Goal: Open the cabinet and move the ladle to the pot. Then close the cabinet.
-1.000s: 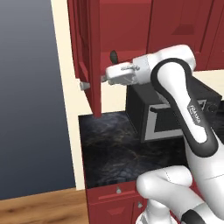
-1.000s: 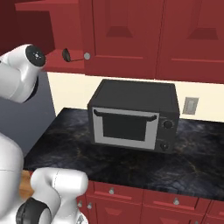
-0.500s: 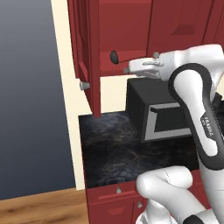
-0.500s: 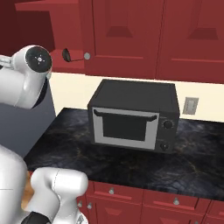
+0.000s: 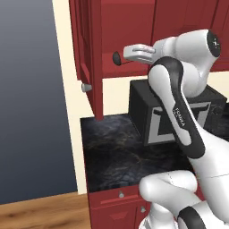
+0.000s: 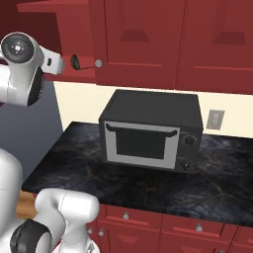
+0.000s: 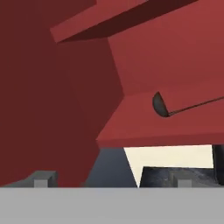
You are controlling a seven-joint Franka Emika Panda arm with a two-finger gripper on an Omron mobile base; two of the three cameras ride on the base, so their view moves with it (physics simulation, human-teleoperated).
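Observation:
The cabinet (image 5: 129, 27) has its left door (image 5: 95, 53) swung open toward me, its silver knob (image 5: 86, 87) at the door's lower edge; the right door (image 6: 141, 39) is shut. The ladle (image 7: 160, 104) lies on the cabinet's bottom shelf, its dark bowl (image 6: 75, 61) at the open side and its thin handle running behind the shut door. My gripper (image 5: 129, 51) is open and level in front of the opening, fingertips well short of the ladle bowl (image 5: 117, 58), holding nothing. In the hand view my gripper (image 7: 113, 180) looks into the red interior. The pot is out of view.
A black microwave (image 6: 150, 131) stands on the dark stone counter (image 6: 74, 168) right under the cabinet. A wall outlet (image 6: 215, 118) sits to its right. Red drawer fronts (image 6: 163, 230) run below. A grey wall (image 5: 31, 112) lies left of the open door.
My hand has risen and swung right, away from the open door's knob to shelf height in front of the ladle. The door stays open.

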